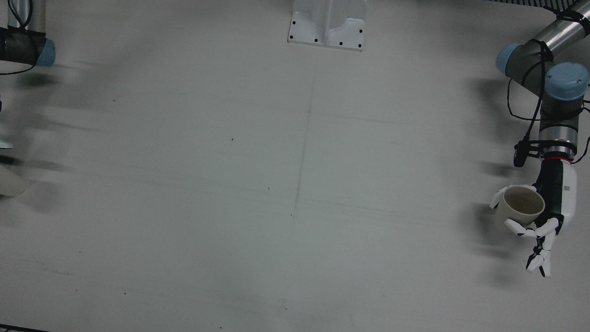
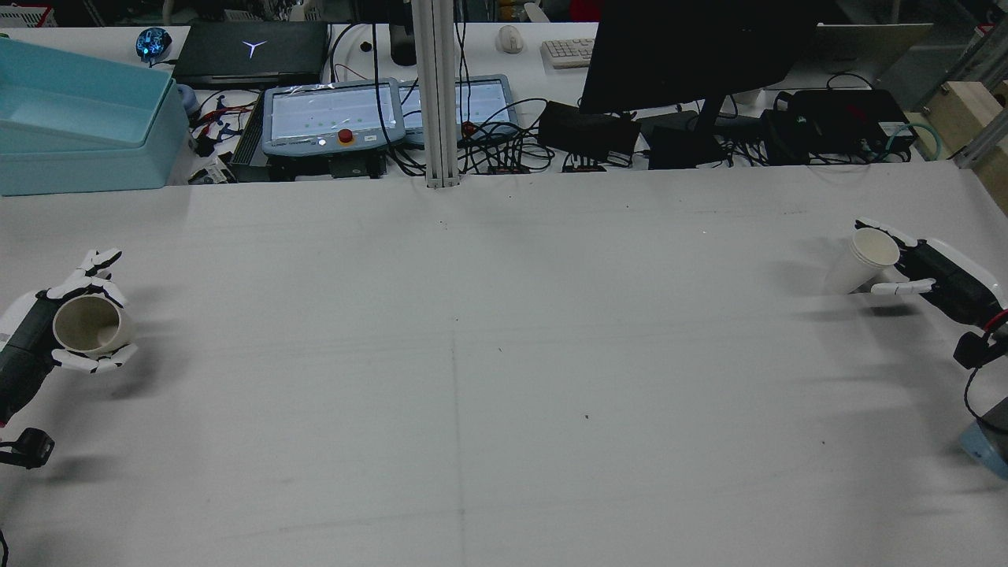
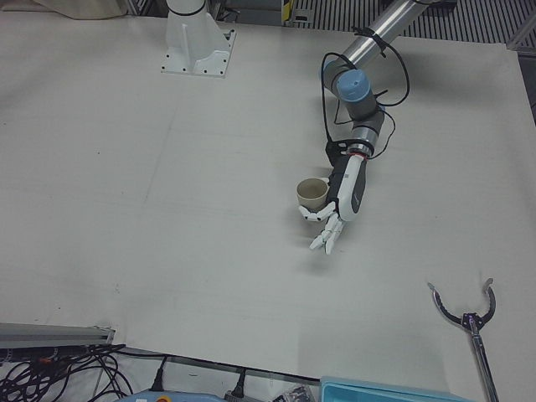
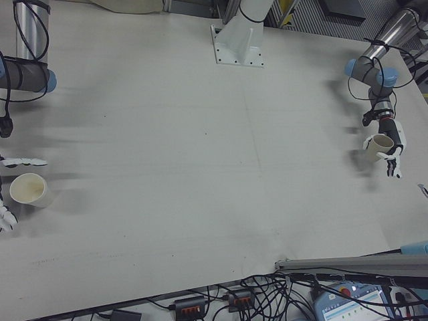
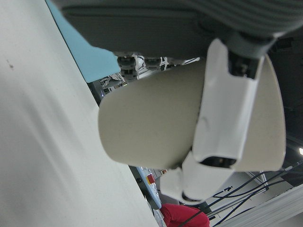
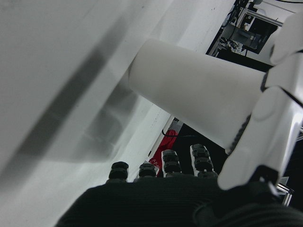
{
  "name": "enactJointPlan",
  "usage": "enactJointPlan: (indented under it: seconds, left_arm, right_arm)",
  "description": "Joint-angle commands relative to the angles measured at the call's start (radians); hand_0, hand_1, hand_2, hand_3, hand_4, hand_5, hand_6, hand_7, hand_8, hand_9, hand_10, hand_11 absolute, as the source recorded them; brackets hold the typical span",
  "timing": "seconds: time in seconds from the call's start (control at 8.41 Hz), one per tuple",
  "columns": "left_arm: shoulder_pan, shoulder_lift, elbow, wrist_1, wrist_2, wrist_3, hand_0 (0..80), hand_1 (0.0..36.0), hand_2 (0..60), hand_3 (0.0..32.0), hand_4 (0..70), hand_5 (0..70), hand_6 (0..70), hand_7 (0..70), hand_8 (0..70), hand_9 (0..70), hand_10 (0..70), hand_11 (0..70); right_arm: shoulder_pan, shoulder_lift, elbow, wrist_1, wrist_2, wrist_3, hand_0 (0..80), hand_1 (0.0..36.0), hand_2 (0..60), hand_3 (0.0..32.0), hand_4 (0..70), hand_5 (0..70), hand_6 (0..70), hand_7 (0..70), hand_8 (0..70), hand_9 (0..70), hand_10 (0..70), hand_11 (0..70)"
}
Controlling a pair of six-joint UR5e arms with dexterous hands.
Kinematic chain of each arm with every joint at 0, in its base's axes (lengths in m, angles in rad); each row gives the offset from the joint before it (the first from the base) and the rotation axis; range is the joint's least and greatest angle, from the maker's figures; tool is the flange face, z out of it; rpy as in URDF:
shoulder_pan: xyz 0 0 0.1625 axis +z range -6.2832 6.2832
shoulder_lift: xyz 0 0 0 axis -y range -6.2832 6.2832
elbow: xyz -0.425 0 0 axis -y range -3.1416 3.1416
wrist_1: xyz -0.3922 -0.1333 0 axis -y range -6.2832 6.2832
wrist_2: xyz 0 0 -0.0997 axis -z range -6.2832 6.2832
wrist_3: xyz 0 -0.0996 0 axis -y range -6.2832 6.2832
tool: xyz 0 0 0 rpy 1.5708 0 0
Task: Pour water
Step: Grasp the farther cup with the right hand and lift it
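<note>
- Left hand view, nearest: beige paper cup [image 5: 156, 127] fills the centre of the frame, a white finger [image 5: 227, 118] wrapped across its wall. Cup lies sideways in the frame, which for this camera means roughly upright. Held clear above the white table [image 5: 42, 142].
- Right hand view: white paper cup [image 6: 189, 99] runs from frame centre to the right, white finger [image 6: 265, 127] beside it near the rim end. Base stands on the table, shadow beside it; upright.
- Rear view, lower left: left hand [image 2: 47, 331] grips the beige cup, mouth showing; contents cannot be told.
- Rear view, right edge, farther up: right hand [image 2: 929, 272] is open around the white cup, which stands upright on the table.
- Front view: beige cup at the right edge, interior looks empty; only a blur of the other cup at the left edge.
- Judgement: only the beige cup is picked up, pour not started. They sit well apart, at opposite table edges.
- Next move calls for closing the right hand on the white cup, bringing the cups together near mid-table, one rim over the other's mouth, then tipping slowly.
</note>
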Motion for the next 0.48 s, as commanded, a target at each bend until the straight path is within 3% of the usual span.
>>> enactJointPlan:
  seconds: [0.0,0.36]
  left_arm:
    - [0.000,0.002,-0.001,-0.001,0.000,0.000,75.9,36.0,60.0,0.0,62.0,70.0,10.4,13.7,3.2,2.8,6.1,11.7]
    - [-0.002,0.002,-0.001,-0.001,0.000,0.000,76.2,36.0,60.0,0.0,62.0,70.0,10.6,13.8,3.1,2.8,6.2,11.9]
  right_arm:
    - [-0.023,0.004,0.000,0.000,0.023,-0.006,47.1,13.4,11.2,0.0,11.9,11.3,5.6,13.2,2.6,3.6,3.4,6.2]
    - [-0.052,0.013,0.005,-0.002,0.064,-0.014,47.9,14.2,10.8,0.0,12.9,12.1,6.3,14.2,3.4,4.5,3.8,6.8]
